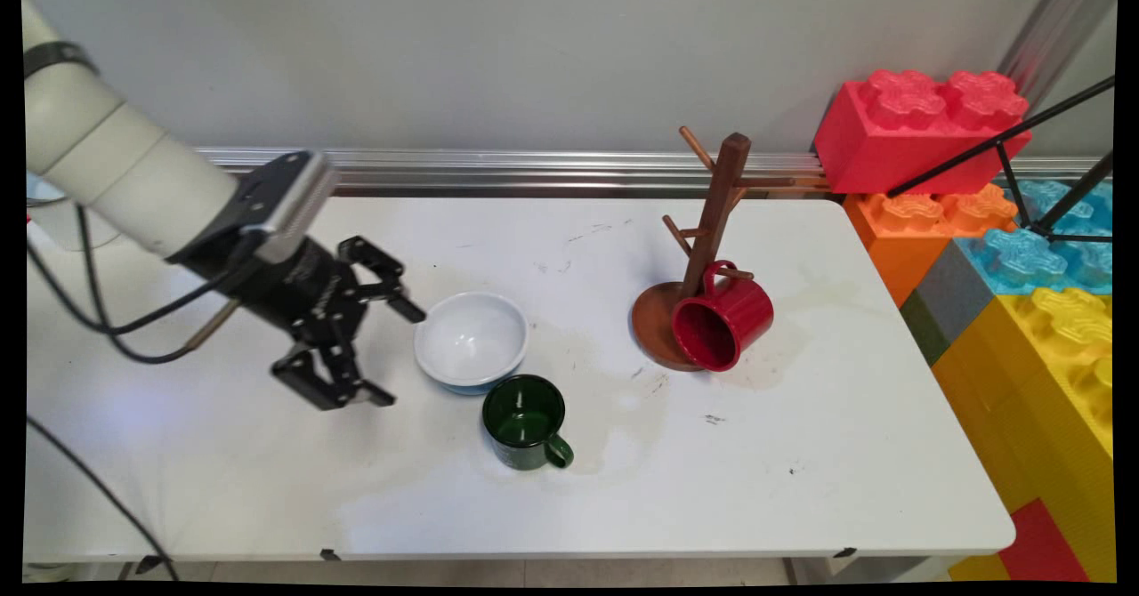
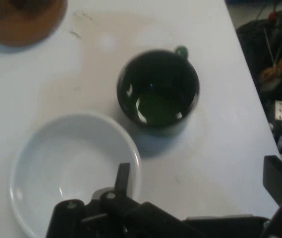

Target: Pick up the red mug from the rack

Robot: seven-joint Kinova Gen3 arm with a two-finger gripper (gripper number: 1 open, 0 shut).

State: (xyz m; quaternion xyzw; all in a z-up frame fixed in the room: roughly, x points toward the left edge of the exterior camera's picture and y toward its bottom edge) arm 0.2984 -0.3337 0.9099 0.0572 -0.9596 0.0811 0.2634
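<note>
Just beyond spread jaws [image 1: 393, 353], empty and hovering over worktop [image 1: 801, 454]: white bowl [image 1: 471, 341] nearest, green mug [image 1: 525, 422] past it. Red mug [image 1: 722, 326] hanging on wooden rack [image 1: 712, 222], well apart.

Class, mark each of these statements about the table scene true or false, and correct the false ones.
1. The red mug stands upright on the table. False: it hangs tilted on the wooden mug tree.
2. The green mug sits nearer the table's front edge than the white bowl. True.
3. The gripper, jaws open, holds nothing. True.
4. The gripper is closest to the red mug. False: it is beside the white bowl.
5. Big toy bricks are stacked right of the table. True.
</note>
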